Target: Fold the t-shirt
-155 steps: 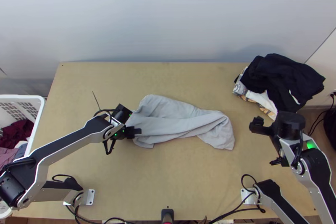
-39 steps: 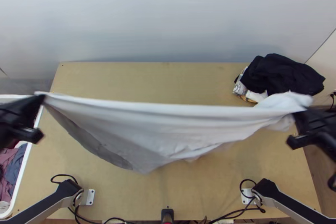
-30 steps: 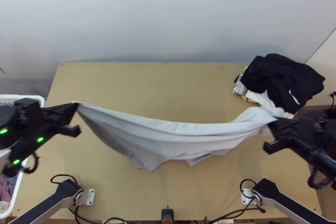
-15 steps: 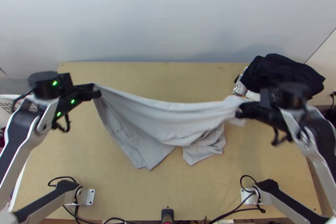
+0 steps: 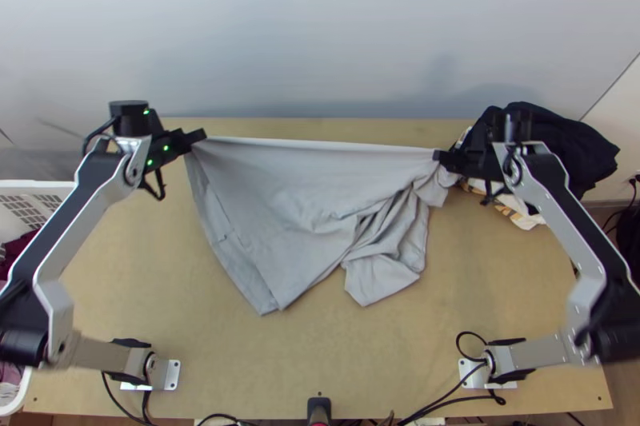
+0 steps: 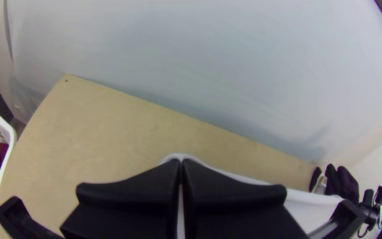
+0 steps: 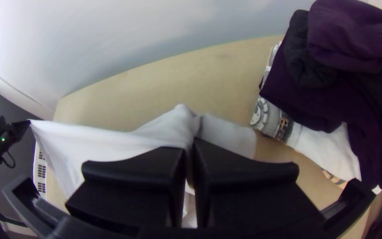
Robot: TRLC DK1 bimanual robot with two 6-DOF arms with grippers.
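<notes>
Over the wooden table (image 5: 320, 362), I have the grey t-shirt (image 5: 280, 202) strung taut, my left gripper (image 5: 198, 138) clamped on one end, my right gripper (image 5: 442, 157) clamped on the other, folds draping between.

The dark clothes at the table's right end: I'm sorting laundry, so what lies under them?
Poking out from under the dark clothes are white cloth and patterned cloth. The rest is covered, so whether those two are joined cannot be seen.
</notes>
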